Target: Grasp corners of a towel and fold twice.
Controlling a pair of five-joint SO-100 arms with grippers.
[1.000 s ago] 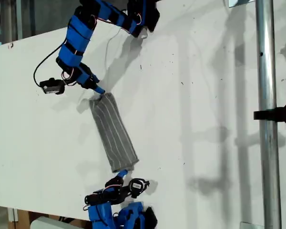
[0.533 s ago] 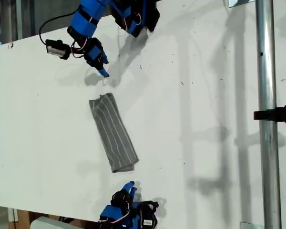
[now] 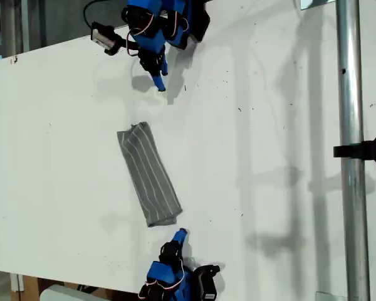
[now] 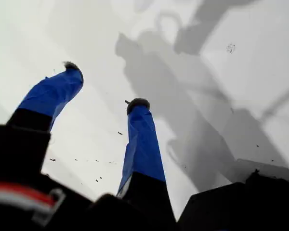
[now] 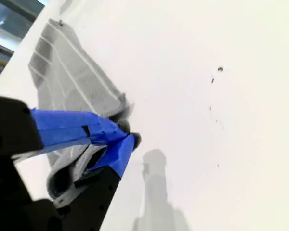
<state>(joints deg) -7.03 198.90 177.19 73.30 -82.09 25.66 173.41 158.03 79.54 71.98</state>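
Exterior view: the towel [image 3: 148, 175] lies folded into a narrow strip on the desk [image 3: 269, 125], between both arms. First wrist view: my first end effector [image 4: 103, 89] gapes, released, over bare desk. Second wrist view: my second end effector [image 5: 129, 134] is clenched, empty, the towel just behind its tips.

Both arms [image 3: 151, 28] are bright blue with black joints, thin black cables and blue-taped fingers [image 4: 143, 144]

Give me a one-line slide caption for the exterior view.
Folded striped towel lies alone on the white table, one blue gripper above it in frame, another below, neither touching.
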